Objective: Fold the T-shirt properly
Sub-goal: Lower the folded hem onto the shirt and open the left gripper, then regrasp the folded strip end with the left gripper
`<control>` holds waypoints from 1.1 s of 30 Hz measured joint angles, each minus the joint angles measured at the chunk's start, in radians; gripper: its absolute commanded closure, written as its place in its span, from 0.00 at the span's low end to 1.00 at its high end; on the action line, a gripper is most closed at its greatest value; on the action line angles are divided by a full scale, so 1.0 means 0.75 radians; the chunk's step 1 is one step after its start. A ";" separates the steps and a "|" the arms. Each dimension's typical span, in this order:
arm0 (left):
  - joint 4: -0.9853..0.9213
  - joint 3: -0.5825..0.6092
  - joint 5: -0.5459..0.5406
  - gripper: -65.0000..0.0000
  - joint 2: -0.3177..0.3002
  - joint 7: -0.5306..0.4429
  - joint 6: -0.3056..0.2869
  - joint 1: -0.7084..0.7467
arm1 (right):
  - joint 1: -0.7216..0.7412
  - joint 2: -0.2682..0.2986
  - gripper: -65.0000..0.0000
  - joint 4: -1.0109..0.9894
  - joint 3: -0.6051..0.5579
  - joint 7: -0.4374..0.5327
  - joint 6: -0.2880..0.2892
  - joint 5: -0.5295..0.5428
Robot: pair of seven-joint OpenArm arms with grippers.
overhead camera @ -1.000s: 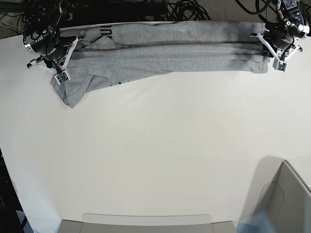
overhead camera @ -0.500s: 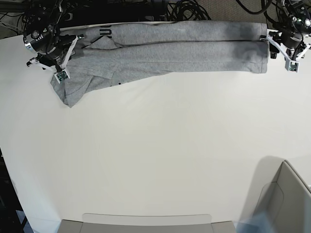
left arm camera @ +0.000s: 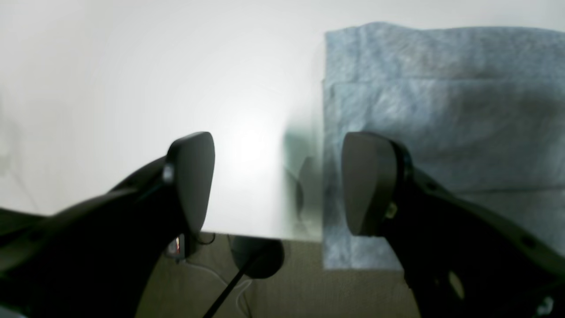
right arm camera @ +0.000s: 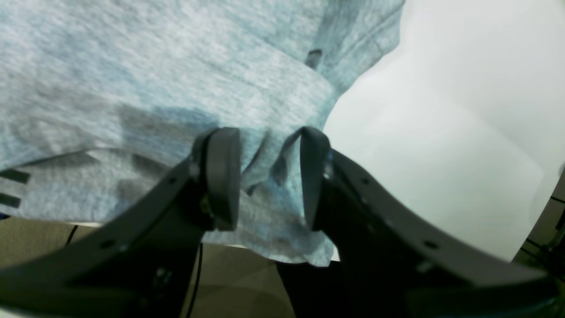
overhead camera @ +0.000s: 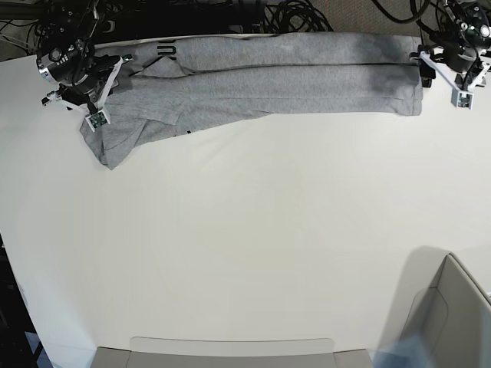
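So the shirt (overhead camera: 268,77) lies in a long strip at the table's (overhead camera: 253,245) far edge. My left gripper (left arm camera: 278,185) is wide apart, holding nothing. My right gripper (right arm camera: 269,176) is parted around cloth. More folds are left.

Left end effector (left arm camera: 278,181) jaws wide apart, nothing between; T-shirt (left arm camera: 441,110) edge beside right finger (left arm camera: 366,185).

You had one T-shirt (overhead camera: 268,80) on one counter (overhead camera: 245,245), two grippers, left (overhead camera: 459,65) and right (overhead camera: 77,80), and one box (overhead camera: 449,314) at the near corner.
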 measured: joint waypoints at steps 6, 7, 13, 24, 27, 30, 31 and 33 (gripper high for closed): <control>-0.091 -0.152 0.015 0.32 -0.006 0.169 0.009 -0.092 | -0.003 0.000 0.65 0.000 -0.002 0.000 0.000 -0.001; -0.131 -0.154 0.019 0.32 -0.020 0.183 0.010 -0.115 | -0.003 0.001 0.65 0.000 -0.002 0.001 0.000 0.000; -0.369 -0.100 0.009 0.32 -0.090 0.338 0.008 -0.229 | -0.006 -0.001 0.65 0.000 -0.006 0.001 0.000 0.000; -0.353 0.014 -0.030 0.32 -0.080 0.338 0.009 -0.244 | -0.018 -0.001 0.65 -0.001 -0.006 0.001 0.000 0.004; -0.355 0.014 -0.150 0.33 -0.087 0.355 0.008 -0.240 | -0.017 -0.001 0.65 -0.001 -0.006 0.001 0.000 0.005; -0.278 -0.017 -0.220 0.33 -0.135 0.499 0.002 -0.237 | -0.018 0.000 0.65 -0.001 -0.006 0.000 0.000 0.003; -0.228 -0.066 -0.241 0.33 -0.142 0.513 0.004 -0.241 | -0.017 0.000 0.65 -0.001 -0.006 0.001 0.000 0.002; -0.109 -0.148 -0.268 0.33 -0.158 0.527 0.010 -0.243 | -0.018 -0.002 0.65 -0.001 -0.006 0.001 0.000 0.006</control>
